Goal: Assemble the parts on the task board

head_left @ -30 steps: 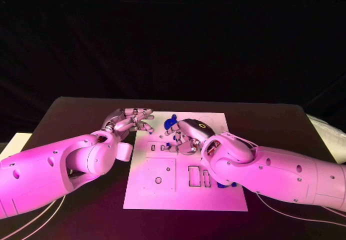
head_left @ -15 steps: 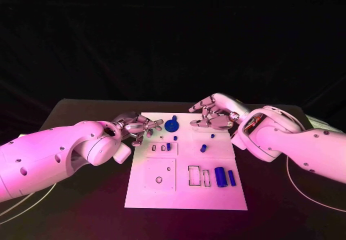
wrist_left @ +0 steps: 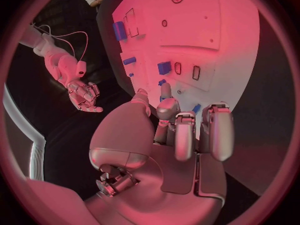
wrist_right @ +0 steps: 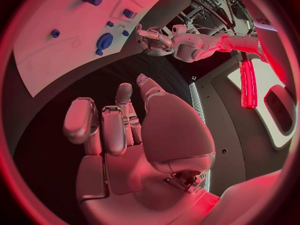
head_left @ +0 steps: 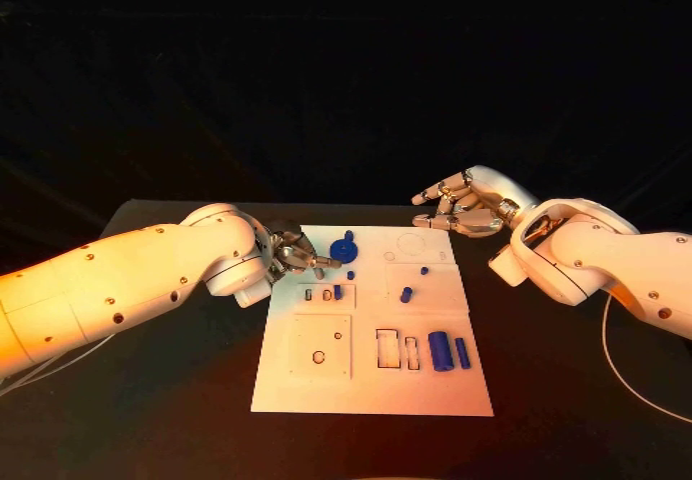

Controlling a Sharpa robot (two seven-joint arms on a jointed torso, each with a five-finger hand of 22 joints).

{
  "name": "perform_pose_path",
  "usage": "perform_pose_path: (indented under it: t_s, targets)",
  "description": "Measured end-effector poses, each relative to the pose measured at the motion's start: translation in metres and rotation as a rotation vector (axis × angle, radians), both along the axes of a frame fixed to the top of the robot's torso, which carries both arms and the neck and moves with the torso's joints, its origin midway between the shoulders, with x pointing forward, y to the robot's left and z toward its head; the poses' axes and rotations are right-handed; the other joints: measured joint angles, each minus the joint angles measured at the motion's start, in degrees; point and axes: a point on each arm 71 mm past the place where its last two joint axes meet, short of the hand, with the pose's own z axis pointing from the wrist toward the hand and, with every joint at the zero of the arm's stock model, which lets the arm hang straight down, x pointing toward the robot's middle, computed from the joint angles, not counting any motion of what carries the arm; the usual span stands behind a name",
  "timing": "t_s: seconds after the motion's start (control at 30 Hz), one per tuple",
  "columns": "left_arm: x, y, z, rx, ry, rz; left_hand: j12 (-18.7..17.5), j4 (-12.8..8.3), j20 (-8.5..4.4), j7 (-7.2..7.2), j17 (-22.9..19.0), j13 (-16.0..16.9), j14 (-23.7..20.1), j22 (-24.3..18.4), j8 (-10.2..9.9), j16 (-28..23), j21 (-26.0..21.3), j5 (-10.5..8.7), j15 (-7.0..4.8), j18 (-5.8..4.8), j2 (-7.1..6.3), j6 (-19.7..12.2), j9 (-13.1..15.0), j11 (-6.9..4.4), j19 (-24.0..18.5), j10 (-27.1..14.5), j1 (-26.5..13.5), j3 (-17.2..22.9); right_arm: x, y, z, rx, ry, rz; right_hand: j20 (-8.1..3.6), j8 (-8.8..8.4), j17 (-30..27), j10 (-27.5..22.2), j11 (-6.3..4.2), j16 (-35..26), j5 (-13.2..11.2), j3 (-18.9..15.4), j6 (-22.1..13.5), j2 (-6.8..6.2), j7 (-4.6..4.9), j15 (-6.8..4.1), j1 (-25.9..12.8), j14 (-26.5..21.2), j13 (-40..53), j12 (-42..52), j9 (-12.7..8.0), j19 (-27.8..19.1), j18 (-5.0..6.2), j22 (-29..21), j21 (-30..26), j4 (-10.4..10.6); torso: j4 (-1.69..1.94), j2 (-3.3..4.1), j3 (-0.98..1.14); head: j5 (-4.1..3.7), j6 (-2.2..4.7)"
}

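**Both robot hands empty beside the board**

The white board (head_left: pixel 372 390) lies in the middle of the black tabletop (head_left: pixel 173 400), long side running away from the robot. Blue parts sit on it: a round knobbed part (head_left: pixel 343 247) near the far edge, a small peg (head_left: pixel 351 275) and a short block (head_left: pixel 338 292) near the slots just nearer, two small pegs (head_left: pixel 407 295) right of centre, and two cylinders (head_left: pixel 440 352) lying side by side near the board's right edge, beside two empty rectangular slots (head_left: pixel 391 350).

The left robot hand (head_left: pixel 296 254) hangs at the board's far left corner, close to the round part. Its fingers (wrist_left: pixel 215 130) are curled in toward the palm and hold nothing; the wrist view shows the fingertips above the board's edge, clear of the parts.

The right robot hand (head_left: pixel 462 212) is raised beyond the board's far right corner, well apart from the parts. Its fingers (wrist_right: pixel 112 127) are bent loosely but spread, with nothing between them.
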Motion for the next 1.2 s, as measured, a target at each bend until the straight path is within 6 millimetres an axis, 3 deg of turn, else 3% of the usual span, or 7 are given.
perform_pose_path:
  t_s: [0.07, 0.27, 1.2]
  targets:
    - [0.003, -0.005, 0.001, 0.034, 0.0, -0.014, 0.9, 0.0, -0.2, -0.05, 0.0, 1.0, 0.0, 0.0, 1.4, 0.0, 0.1, -1.1, 0.0, -0.84, 0.67, -0.7, 1.5, -0.21, 0.2, 0.2, -0.7, -1.1, 0.001, -0.001, -0.001, 0.004, 0.009, -0.002, 0.0, 0.0, -0.1, 0.0, 0.0, 0.0, 0.1, 0.0, 0.0, 0.0, 0.0, 0.0, 0.0, 0.0, 0.0, -0.2, 0.0, 0.0, 0.0, 0.0, 0.0, 0.0, 0.03, 0.0, 0.01, -0.02, -0.03]
    - [0.009, -0.014, -0.001, 0.119, 0.011, -0.05, 2.3, 0.0, -0.2, -0.44, 0.0, 2.7, 0.0, 0.0, 3.8, 0.0, 0.7, -1.58, -0.42, -0.86, 1.05, -1.5, 4.3, -0.32, 0.2, 0.7, -1.0, -3.7, 0.002, -0.002, -0.003, 0.01, 0.03, -0.005, 0.21, 0.0, -0.2, 0.0, 0.0, 0.0, 0.1, 0.0, 0.2, 0.22, -0.17, 0.0, 0.2, 0.0, -0.3, -0.4, 0.0, -0.2, 0.0, -0.2, 0.0, 0.0, 0.01, 0.04, -0.06, 0.18, -0.22]
    - [0.014, -0.037, -0.012, 0.247, 0.078, -0.141, 2.9, -0.1, -0.61, -0.53, 0.0, 3.6, 0.0, 0.0, 5.6, 0.0, 0.9, -1.81, -0.41, -0.86, 1.84, -2.8, 7.1, -0.52, 0.2, 0.9, -0.7, -5.1, 0.007, 0.003, -0.008, -0.001, 0.068, 0.005, 0.0, 0.23, -0.7, -0.2, -0.2, -0.7, 0.3, 0.0, 0.2, 0.22, -0.19, 0.0, 0.2, 0.0, -0.8, -0.9, 0.0, -0.4, 0.0, -0.8, -0.3, 0.0, 0.02, 0.13, -0.1, 0.13, -1.22]
